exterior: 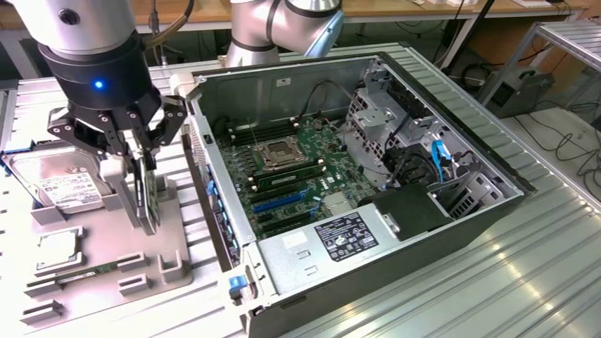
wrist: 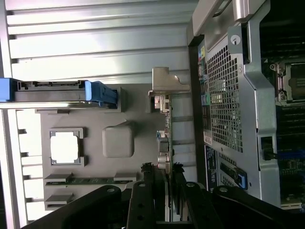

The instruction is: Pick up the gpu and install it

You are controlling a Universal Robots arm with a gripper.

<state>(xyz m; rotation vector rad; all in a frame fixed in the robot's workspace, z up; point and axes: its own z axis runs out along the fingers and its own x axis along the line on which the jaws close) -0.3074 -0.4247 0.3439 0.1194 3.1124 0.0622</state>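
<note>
Exterior view: off-arm, set high, angled down across the counter [exterior: 526, 282], mid range. The gripper [exterior: 139, 157] is toward the exterior view's left, with the open computer case [exterior: 281, 84] beside it. Wrist view: rides the arm, looks down past the gripper [wrist: 162, 168], close in (its black links intrude). Shared: grey parts tray [exterior: 94, 239] under the gripper, plus the case wall just beside it.

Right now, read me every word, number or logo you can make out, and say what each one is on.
No text here can be read.
Hard drive, white label: print too small to read.
Power supply, black label: white print too small to read.
Computer case inner wall, small white sticker: too small to read.
</note>
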